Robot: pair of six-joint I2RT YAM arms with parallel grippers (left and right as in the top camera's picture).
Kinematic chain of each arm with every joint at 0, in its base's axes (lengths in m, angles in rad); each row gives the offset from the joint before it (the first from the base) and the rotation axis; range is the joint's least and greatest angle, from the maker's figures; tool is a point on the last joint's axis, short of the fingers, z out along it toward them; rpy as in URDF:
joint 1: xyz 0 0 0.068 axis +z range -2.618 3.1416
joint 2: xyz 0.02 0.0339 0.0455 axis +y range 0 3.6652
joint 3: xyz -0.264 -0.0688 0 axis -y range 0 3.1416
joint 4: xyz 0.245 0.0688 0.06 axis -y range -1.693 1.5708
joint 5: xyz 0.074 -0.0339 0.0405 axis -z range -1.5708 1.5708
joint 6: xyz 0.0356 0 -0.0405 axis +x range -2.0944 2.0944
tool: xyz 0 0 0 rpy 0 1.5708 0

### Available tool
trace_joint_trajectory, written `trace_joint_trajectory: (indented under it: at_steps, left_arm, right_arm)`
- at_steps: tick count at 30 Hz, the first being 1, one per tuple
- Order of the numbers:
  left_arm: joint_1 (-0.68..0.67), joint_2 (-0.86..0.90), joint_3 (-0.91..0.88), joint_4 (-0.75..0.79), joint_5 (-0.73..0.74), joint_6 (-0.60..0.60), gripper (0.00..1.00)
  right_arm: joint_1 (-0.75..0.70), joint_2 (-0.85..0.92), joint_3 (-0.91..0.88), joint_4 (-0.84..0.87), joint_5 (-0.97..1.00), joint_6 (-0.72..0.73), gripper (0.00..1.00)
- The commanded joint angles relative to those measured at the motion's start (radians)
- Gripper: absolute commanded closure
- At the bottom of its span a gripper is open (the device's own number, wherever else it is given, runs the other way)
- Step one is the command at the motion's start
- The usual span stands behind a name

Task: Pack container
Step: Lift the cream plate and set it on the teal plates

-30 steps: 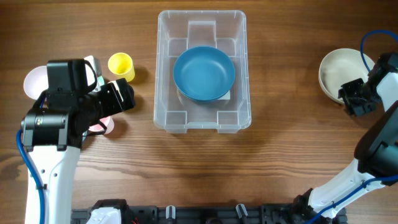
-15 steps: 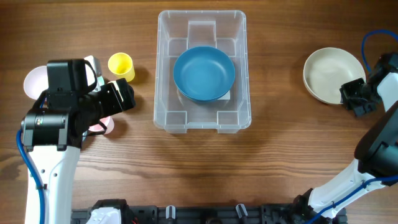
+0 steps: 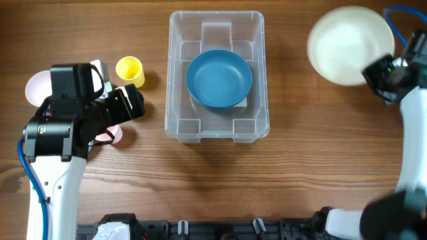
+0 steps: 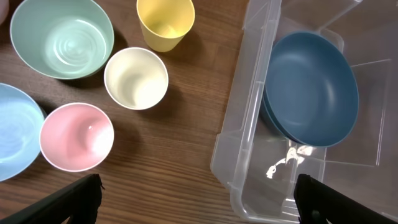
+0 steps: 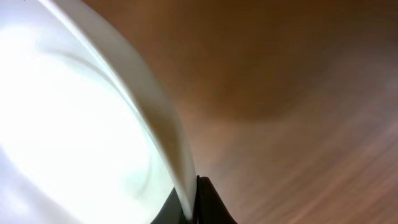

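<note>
Cream bowl raised, shifted left; right claw pinching rim.

White bowl blurred and cropped, pale blue bowl cut by left edge

Now off surface: cream bowl, rim pinched by right claw, carried left and farther, looming larger.
</note>
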Motion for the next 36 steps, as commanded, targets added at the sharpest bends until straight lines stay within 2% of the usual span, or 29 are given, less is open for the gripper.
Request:
trace_joint_trajectory:
  at_steps: [1, 4, 9, 16, 19, 20, 21, 23, 24, 28, 31, 34, 36]
  left_arm:
    - [0.005, 0.002, 0.018, 0.002, 0.008, -0.002, 0.0]
    - [0.005, 0.002, 0.018, -0.002, 0.008, -0.002, 0.0]
    - [0.005, 0.002, 0.018, -0.013, 0.008, -0.002, 0.0]
    - [0.005, 0.002, 0.018, -0.013, 0.008, -0.002, 0.0]
    - [0.005, 0.002, 0.018, -0.013, 0.008, -0.002, 0.0]
    - [0.005, 0.002, 0.018, -0.013, 0.008, -0.002, 0.0]
    - [0.005, 0.002, 0.018, -0.013, 0.008, -0.002, 0.0]
    - [0.005, 0.002, 0.018, -0.013, 0.008, -0.002, 0.0]
    - [0.005, 0.002, 0.018, -0.014, 0.008, -0.002, 0.0]
    - [0.005, 0.002, 0.018, -0.005, 0.009, -0.002, 0.01]
    - [0.005, 0.002, 0.018, 0.006, 0.009, -0.002, 0.01]
    - [-0.047, 0.002, 0.022, 0.032, 0.009, 0.027, 0.06]
    - [-0.172, 0.004, 0.044, 0.09, 0.001, 0.057, 0.06]
  right_arm:
    - [0.236, -0.15, 0.113, 0.008, -0.038, -0.077, 0.96]
    - [0.455, -0.129, 0.202, -0.003, -0.031, -0.128, 0.96]
    - [0.658, 0.055, 0.237, -0.017, -0.058, -0.227, 0.96]
    - [0.699, 0.332, 0.237, 0.014, -0.053, -0.276, 0.96]
    - [0.699, 0.352, 0.237, 0.05, -0.05, -0.276, 0.95]
    - [0.699, 0.352, 0.237, 0.056, -0.05, -0.276, 0.92]
    - [0.699, 0.352, 0.237, 0.057, -0.05, -0.278, 0.75]
    - [0.699, 0.352, 0.237, 0.055, -0.05, -0.277, 0.53]
    - [0.699, 0.351, 0.237, 0.053, -0.05, -0.277, 0.53]
    - [0.699, 0.294, 0.237, -0.029, -0.05, -0.275, 0.67]
    - [0.699, 0.174, 0.237, -0.064, -0.035, -0.274, 0.69]
    - [0.69, -0.024, 0.237, -0.064, 0.141, -0.211, 0.62]
    - [0.654, -0.148, 0.237, -0.077, 0.176, -0.208, 0.46]
